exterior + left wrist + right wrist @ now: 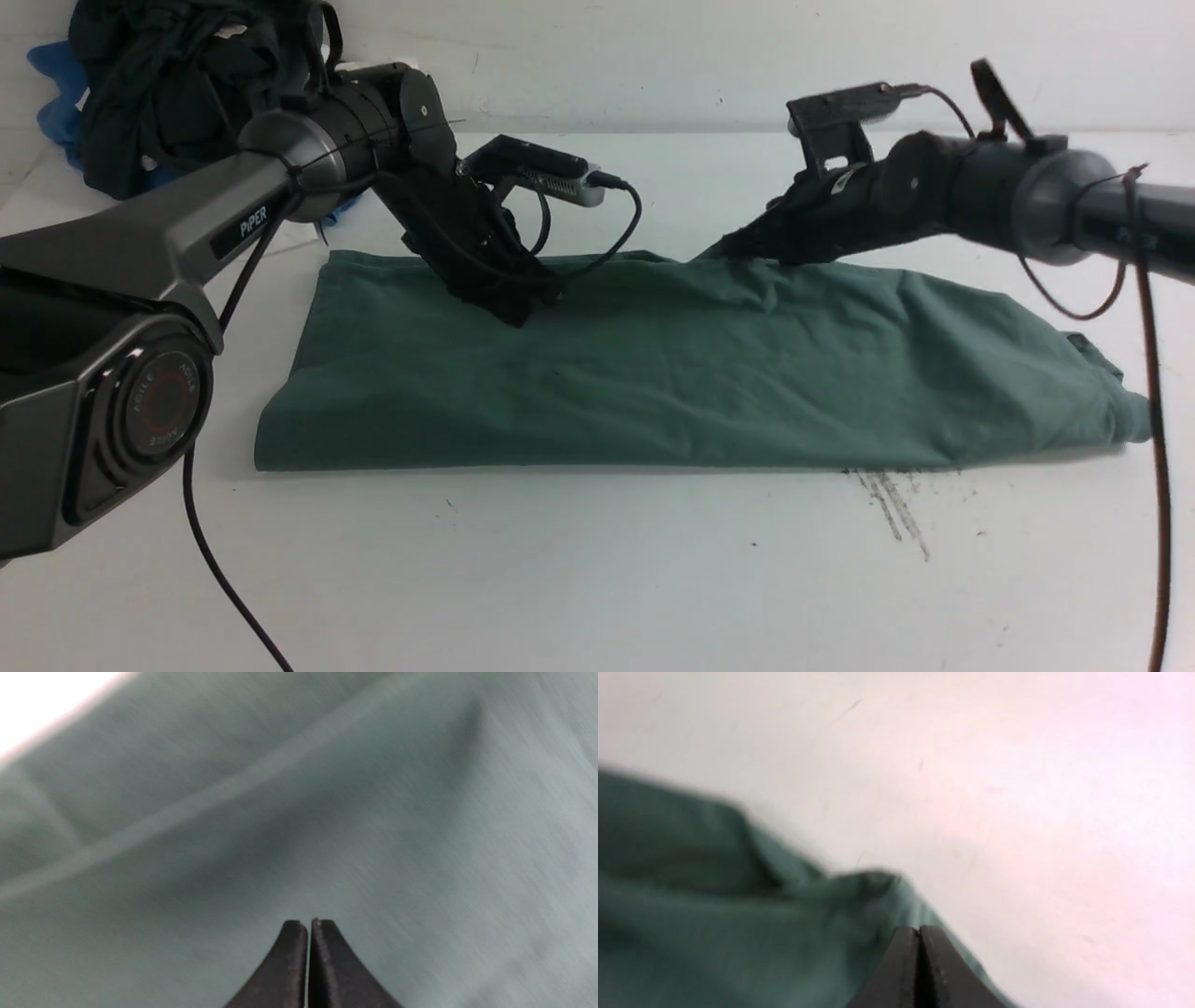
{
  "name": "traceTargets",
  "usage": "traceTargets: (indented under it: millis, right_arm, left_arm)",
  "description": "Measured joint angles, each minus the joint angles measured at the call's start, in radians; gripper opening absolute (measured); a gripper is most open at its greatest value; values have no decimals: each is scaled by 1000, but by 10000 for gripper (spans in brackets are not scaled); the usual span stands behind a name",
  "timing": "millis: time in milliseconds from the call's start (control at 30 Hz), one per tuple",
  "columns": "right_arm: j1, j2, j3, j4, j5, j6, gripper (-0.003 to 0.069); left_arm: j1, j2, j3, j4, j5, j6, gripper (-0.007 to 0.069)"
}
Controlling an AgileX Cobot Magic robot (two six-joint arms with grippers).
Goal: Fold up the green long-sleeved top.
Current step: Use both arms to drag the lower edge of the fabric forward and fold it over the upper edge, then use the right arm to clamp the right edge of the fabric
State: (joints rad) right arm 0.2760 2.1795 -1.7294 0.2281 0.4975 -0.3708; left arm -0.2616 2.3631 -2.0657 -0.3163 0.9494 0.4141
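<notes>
The green long-sleeved top [672,373] lies folded into a long flat band across the middle of the white table [597,579]; its logo and neck label are hidden. My left gripper [518,313] is shut, its tips down on the top's upper left part; in the left wrist view the closed tips [308,924] point at the green cloth [373,812], with no cloth between them. My right gripper [719,252] is shut at the top's far edge; in the right wrist view its tips [919,929] sit over the cloth's edge [691,914] beside bare table.
A pile of black garment [177,75] with blue cloth [56,103] behind it sits at the back left corner. Dark scuff marks [892,504] lie on the table in front of the top's right part. The wall runs along the back.
</notes>
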Motion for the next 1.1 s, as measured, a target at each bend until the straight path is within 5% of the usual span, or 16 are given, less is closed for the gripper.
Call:
traceTargets:
  millis: [200,433,667,900,1100]
  right_arm:
    - [-45,-70,0,-128,210,-24,-13]
    - [-173,80,0,-160,93,33,-13]
    - [-232,-54,2,-170,67,101,-13]
    - [-278,-292,-1,-209,374,129,-5]
    - [-413,-287,75,-147,621,157,126]
  left_arm:
    - [9,26,0,3,-181,-34,-8]
    - [20,78,-1,-5,-237,-38,-8]
    - [41,-113,10,95,-27,-28,-8]
    - [99,-384,2,129,223,-21,-8]
    - [112,-501,56,4,286,31,-7]
